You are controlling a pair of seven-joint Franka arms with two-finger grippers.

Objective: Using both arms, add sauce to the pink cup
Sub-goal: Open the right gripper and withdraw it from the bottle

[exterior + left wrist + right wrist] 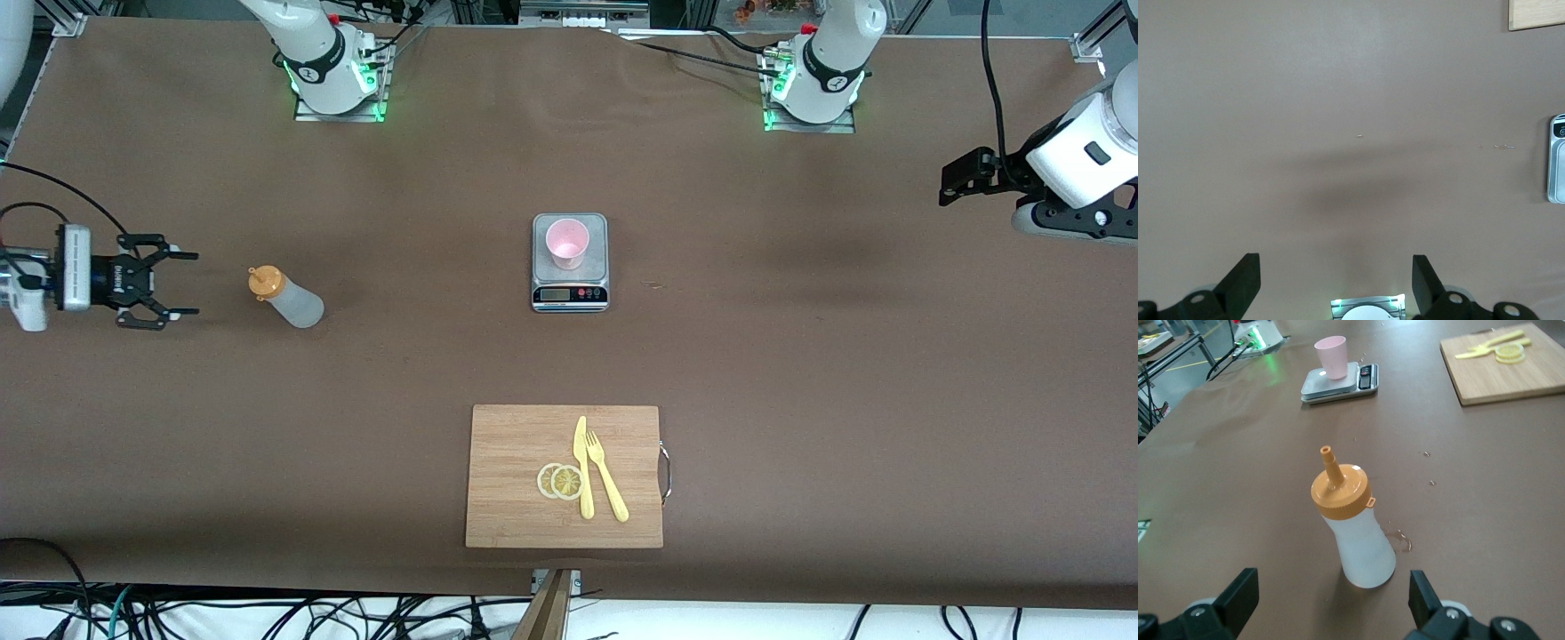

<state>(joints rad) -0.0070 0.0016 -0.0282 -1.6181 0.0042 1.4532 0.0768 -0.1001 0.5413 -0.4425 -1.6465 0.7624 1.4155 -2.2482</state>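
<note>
The sauce bottle (286,298), whitish with an orange nozzle cap, stands on the brown table toward the right arm's end. My right gripper (191,284) is open and empty, a short gap from the bottle, its fingers pointing at it. In the right wrist view the bottle (1355,533) stands between and ahead of the open fingers (1245,587). The pink cup (567,243) stands on the grey scale (570,293) at the table's middle. My left gripper (948,187) is open and empty, up over the left arm's end of the table. Its wrist view shows bare table between the fingers (1245,273).
A wooden cutting board (516,476) lies nearer to the front camera than the scale. It carries a yellow knife (582,467), a yellow fork (606,478) and two lemon slices (560,481). The scale's edge (1557,160) shows in the left wrist view.
</note>
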